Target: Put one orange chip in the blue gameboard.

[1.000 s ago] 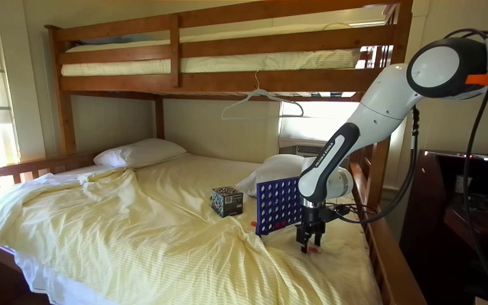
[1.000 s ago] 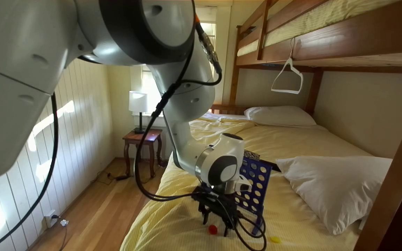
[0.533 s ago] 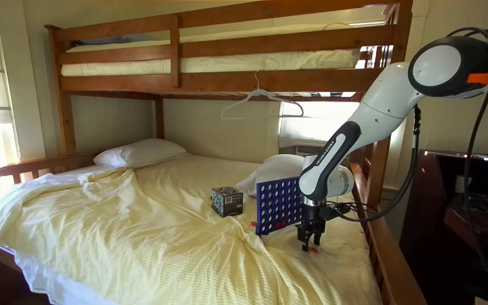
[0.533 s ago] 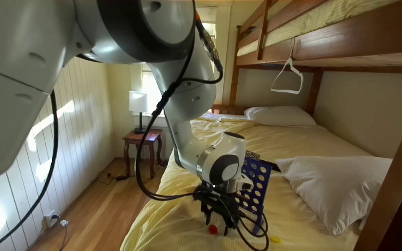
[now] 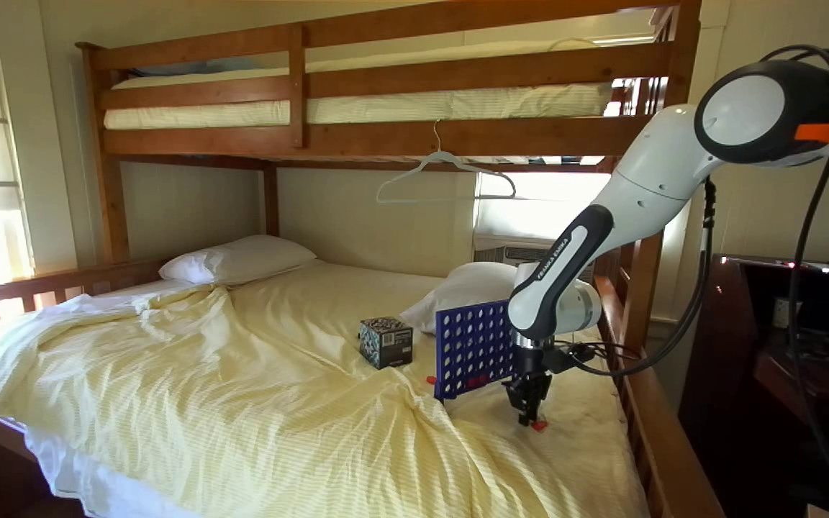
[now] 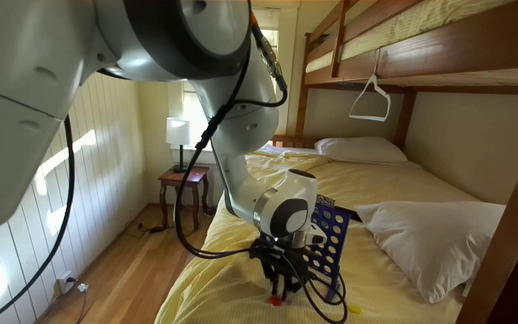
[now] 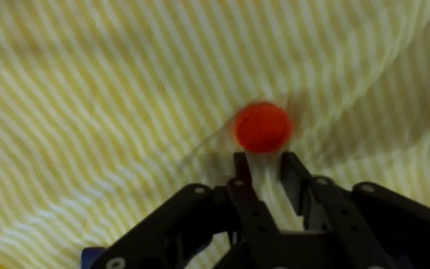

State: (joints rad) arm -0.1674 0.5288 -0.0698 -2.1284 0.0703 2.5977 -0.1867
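We are working on the pick-up, we judge: the orange chip is sitting low at the yellow blanket, outside the blue board, standing nearby. We are seeing the pincer partly closed, its tips a little apart right at the chip's edge; whether they are pinching it, we cannot tell. That chip is not yet counting as placed: we are probably needing a firm grip, a lift and a drop into the board.

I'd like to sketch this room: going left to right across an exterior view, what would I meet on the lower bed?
White pillow, patterned cube, small orange piece, blue gameboard, orange chip.
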